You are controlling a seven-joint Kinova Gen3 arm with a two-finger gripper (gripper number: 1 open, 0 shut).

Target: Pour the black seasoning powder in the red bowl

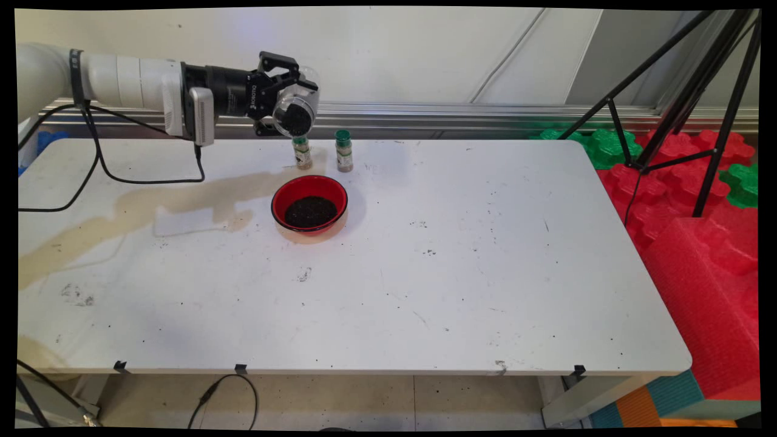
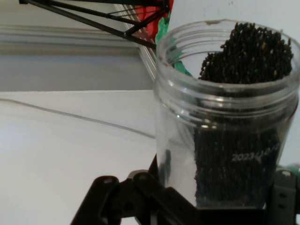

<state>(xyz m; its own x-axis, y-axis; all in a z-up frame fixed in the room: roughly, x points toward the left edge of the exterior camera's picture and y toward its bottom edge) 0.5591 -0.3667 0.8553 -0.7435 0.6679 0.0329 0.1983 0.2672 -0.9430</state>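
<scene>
My gripper (image 1: 285, 91) is shut on a clear plastic jar (image 1: 295, 108) part-filled with small black seeds, held on its side high above the table's far edge, its open mouth turned toward the camera. In the hand view the clear plastic jar (image 2: 225, 117) fills the right half, the seeds piled along one side up to the rim. Below and a little nearer stands a red bowl (image 1: 309, 204) holding a heap of the same black seeds. Two small spice bottles with green caps, one (image 1: 301, 152) right under the jar and one (image 1: 344, 150) to its right, stand behind the bowl.
The arm's brownish shadow (image 1: 139, 212) runs across the table's left part. Black cables (image 1: 97, 164) hang from the arm over the far left. Black tripod legs (image 1: 698, 91) and red and green foam blocks (image 1: 698, 200) stand beyond the table's right edge.
</scene>
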